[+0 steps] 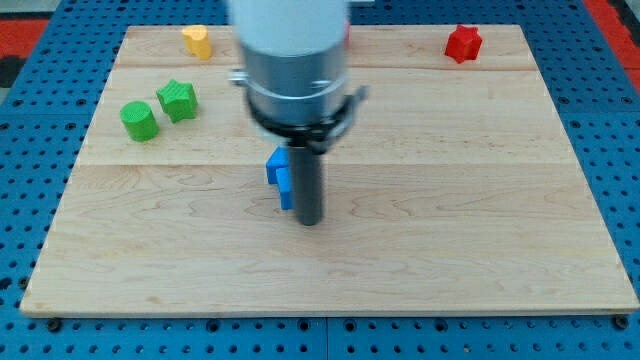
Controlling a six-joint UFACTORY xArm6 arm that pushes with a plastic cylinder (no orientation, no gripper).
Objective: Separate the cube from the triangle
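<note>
Gripperless, holding nothing, my tip point(311, 221) presses the right side of blue blocks point(279, 176) at mid-frame, apparently to part them.

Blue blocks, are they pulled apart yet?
Not yet. Nothing looks done: the blue blocks sit touching, partly hidden behind my rod, so I can't tell cube from triangle. In hand: my tip is at their right side. Left: pushing one clear away.

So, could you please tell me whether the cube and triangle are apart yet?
Cannot tell: my tip and rod hide most of the blue blocks, which seem joined.
</note>
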